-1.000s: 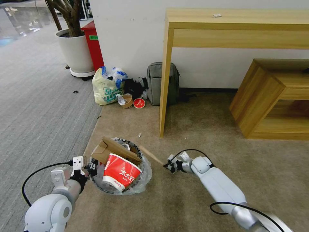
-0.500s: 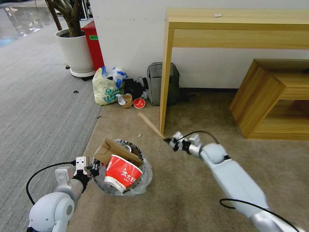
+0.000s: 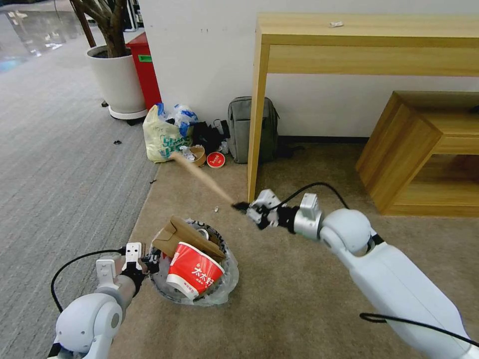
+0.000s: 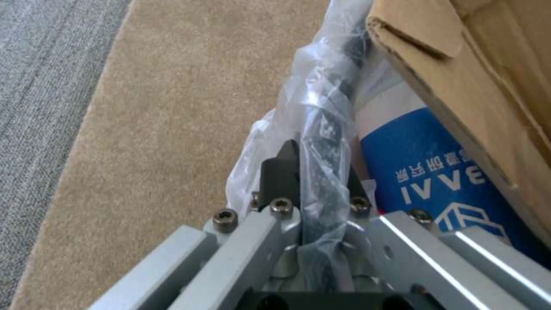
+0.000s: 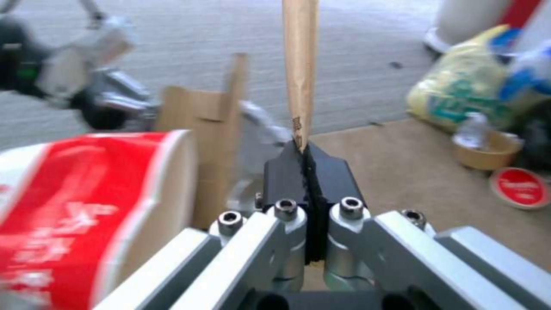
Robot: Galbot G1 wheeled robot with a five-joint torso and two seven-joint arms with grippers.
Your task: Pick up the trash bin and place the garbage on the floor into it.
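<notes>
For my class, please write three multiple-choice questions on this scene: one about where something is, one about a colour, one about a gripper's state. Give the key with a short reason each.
1. Where does the trash bin stand?
A. on the beige carpet
B. on the wooden desk
C. inside the low shelf

2. What colour is the big paper cup lying on top of the bin?
A. green
B. red
C. black

3. What is the right gripper doing?
A. hanging open
B. shut on the bin's rim
C. shut on the wooden stick

Key: 1 A, the bin sits on the beige floor. 2 B, its side is red with white print. 3 C, the right wrist view shows the jaws closed on the stick's end, while the left gripper clamps the bin's bagged rim.
</notes>
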